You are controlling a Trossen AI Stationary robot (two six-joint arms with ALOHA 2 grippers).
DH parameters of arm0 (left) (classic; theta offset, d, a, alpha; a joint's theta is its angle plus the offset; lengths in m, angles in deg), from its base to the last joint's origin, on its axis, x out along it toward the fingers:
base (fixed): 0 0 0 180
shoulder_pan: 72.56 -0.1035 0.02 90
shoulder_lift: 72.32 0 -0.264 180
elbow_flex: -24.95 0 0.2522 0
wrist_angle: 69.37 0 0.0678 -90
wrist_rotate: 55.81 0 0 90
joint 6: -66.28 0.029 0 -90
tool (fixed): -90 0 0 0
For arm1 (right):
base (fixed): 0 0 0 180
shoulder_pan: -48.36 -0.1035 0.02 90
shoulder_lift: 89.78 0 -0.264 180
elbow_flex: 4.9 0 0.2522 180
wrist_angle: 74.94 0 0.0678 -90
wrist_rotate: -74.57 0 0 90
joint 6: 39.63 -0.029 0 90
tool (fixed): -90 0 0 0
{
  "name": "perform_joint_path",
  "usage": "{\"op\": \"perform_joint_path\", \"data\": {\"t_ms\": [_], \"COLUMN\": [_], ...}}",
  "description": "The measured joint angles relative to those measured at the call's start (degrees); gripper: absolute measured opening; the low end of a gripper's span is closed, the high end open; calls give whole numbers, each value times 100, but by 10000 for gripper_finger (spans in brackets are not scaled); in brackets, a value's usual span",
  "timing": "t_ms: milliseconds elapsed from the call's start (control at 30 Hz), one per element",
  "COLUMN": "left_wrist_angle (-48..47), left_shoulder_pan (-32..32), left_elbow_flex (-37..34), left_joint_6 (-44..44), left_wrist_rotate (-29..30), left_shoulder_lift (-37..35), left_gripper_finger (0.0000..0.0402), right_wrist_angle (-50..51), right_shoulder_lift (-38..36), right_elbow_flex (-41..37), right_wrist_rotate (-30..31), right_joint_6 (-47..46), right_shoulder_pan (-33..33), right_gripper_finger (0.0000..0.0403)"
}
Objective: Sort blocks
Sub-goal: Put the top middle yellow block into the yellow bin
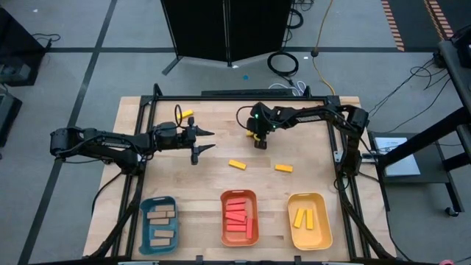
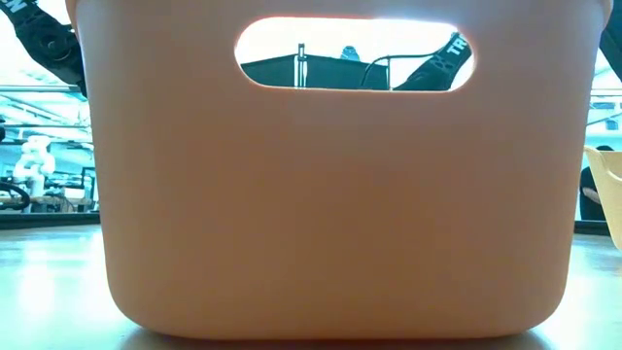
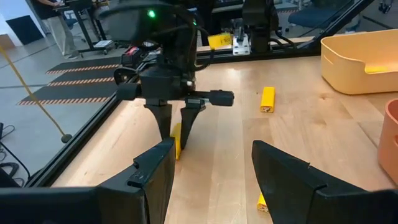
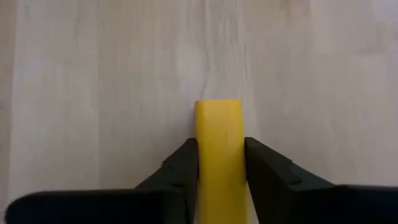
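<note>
Below the two end effectors, along the near edge of the bench [image 1: 221,184], sit three trays, and their fill tells how far sorting has got. The blue tray [image 1: 159,224] holds several tan blocks [image 1: 163,216], the orange tray [image 1: 240,218] a stack of red blocks [image 1: 237,218], and the yellow tray [image 1: 309,220] two yellow blocks [image 1: 305,218]. Red and tan look finished, since no loose bars of those colours show on the bench (the low view is filled by the orange tray's wall and helps little).

What is left, by my reading, is yellow only. Two loose yellow blocks [image 1: 237,164] lie on the bench between the right end effector and the trays, one nearly under it and one off toward the yellow tray. Another yellow block [image 1: 188,113] sits just beyond the left end effector, near the far frame rail.

The right end effector [image 4: 219,165] points down at the bench with its fingers pressed against both sides of a yellow block [image 4: 218,134] lying flat, which appears not yet lifted. The left end effector [image 1: 207,140] hovers higher than it to the side, fingers spread apart, empty.
</note>
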Motion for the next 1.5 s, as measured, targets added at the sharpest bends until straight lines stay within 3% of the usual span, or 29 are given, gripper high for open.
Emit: {"op": "perform_joint_path", "data": {"t_ms": [300,467,667,900,1333,1500], "left_wrist_angle": [0,2,0,0,-52,-36], "left_shoulder_pan": [0,0,0,0,0,0], "left_elbow_flex": [0,0,0,0,0,0], "left_joint_6": [-2,-2,0,2,7,8], "left_wrist_rotate": [-4,-7,-9,-10,-13,-14], "left_shoulder_lift": [2,1,0,1,2,1], "left_gripper_finger": [210,210,210,210,210,210], "right_wrist_angle": [1787,3428,5033,6498,7040,7078], "right_shoulder_lift": [0,0,-6,-9,-239,-440], "right_elbow_flex": [1172,1993,2738,2952,2949,2949], "right_wrist_rotate": [-59,-781,-1812,-2185,-2157,-1744], "right_joint_6": [-19,-152,-1004,-2350,-4751,-5828], "right_shoulder_pan": [-102,-392,-821,-1574,-3529,-4320], "right_gripper_finger": [111,106,108,109,109,109]}}
